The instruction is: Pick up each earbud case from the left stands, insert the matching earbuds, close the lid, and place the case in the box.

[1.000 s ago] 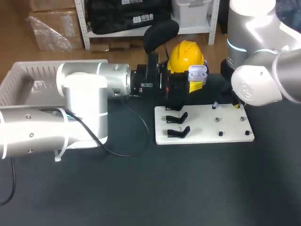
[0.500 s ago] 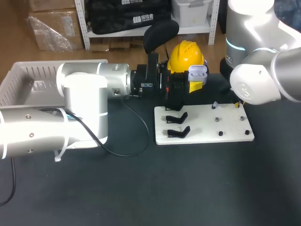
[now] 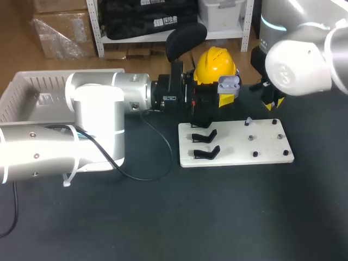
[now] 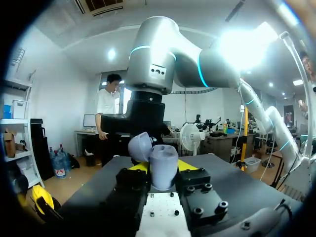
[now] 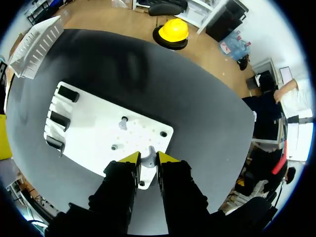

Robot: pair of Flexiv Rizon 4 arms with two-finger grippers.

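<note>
A white board [image 3: 234,159] lies on the dark tabletop [image 3: 217,217], right of its middle. Two black stands [image 3: 205,153] sit along the board's left edge, both bare, with a third mostly hidden under the left arm's wrist. Small dark pegs [image 3: 254,154] dot the board's right half, and a pale earbud [image 3: 248,120] stands on the peg nearest the far edge.

Just past the board's far edge, about midway along it, the left gripper [image 4: 163,167] is clamped on the lavender earbud case [image 3: 229,83], a yellow tip on either side. The case is upright with its lid [image 4: 140,146] tipped open.

The right gripper [image 5: 149,159] hangs above the board's far right corner, its fingers pinched together on another earbud [image 5: 149,154].

A white basket [image 3: 32,87] sits at the tabletop's far left corner, partly behind the left arm.
</note>
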